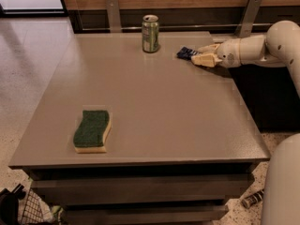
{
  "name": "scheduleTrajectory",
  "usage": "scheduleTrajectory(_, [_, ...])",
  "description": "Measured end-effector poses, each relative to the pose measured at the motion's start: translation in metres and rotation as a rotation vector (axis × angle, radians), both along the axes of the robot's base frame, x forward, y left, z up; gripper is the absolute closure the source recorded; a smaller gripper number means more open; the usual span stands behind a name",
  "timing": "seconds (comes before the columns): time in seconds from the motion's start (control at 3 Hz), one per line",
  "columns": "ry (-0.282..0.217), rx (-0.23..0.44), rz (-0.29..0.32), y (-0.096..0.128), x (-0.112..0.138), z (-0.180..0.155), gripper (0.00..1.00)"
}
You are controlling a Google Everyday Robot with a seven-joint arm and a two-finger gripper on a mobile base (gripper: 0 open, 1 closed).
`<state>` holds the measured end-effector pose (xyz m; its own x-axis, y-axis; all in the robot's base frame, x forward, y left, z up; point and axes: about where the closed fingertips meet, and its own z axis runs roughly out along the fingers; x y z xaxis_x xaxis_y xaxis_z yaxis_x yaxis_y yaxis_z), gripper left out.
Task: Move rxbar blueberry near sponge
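The rxbar blueberry, a small dark blue bar, lies on the far right part of the grey table, right of the green drink can. My gripper reaches in from the right at table height. Its two cream fingers sit on either side of the bar's right end and close on it; the bar's left end sticks out. The sponge, with a dark green top and a pale yellow base, lies flat near the table's front left edge, far from the bar and the gripper.
A green drink can stands upright at the back of the table, just left of the bar. Two metal brackets rise behind the table's far edge. The table's right edge drops off under my arm.
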<state>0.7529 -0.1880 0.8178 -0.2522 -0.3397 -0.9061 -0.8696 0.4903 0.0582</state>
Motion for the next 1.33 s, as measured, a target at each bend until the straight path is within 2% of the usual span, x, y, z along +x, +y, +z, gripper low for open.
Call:
scheduleTrajectory(0.33, [-0.127,-0.036,-0.024,-0.004,-0.022,0.032,1.00])
scheduleTrajectory(0.67, [-0.259,-0.076,-0.044,-0.009,-0.061,0.072,1.00])
scheduleTrajectory(1.0, [-0.325,-0.109,-0.041,-0.014,-0.091,0.100,1.00])
scheduleTrajectory(1.33, [-0.323,-0.135,0.004,-0.014,-0.114,0.109,1.00])
